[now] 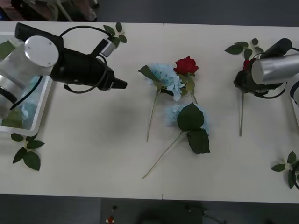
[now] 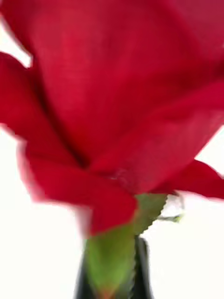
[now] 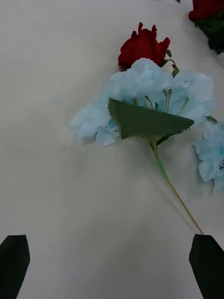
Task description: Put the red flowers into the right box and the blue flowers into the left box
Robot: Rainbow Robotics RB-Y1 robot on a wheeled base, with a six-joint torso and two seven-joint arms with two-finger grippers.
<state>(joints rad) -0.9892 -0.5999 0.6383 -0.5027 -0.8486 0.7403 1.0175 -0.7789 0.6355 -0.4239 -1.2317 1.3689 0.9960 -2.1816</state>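
Right gripper [image 1: 245,80] at three o'clock on the table [image 1: 93,163], clamped on a red rose [image 2: 116,103], stem dangling, likely for the right box. Left gripper [image 1: 122,84], fingers [image 3: 207,261] spread, aimed at the pale-blue hydrangea [image 1: 166,77] at centre; left box [image 1: 44,100] at nine o'clock.

A wide white table [image 1: 93,177] is seen across the front view, its top plain and evenly lit, with faint soft shadows cast under what lies on it. A thin seam [image 1: 163,112] is seen running across the middle of the tabletop. Beyond the far edge a dark grey floor [image 1: 196,10] is shown, with cluttered equipment [image 1: 51,9] at the far left corner, too dim to be identified. Below the near edge, darker grey floor [image 1: 56,212] is shown.
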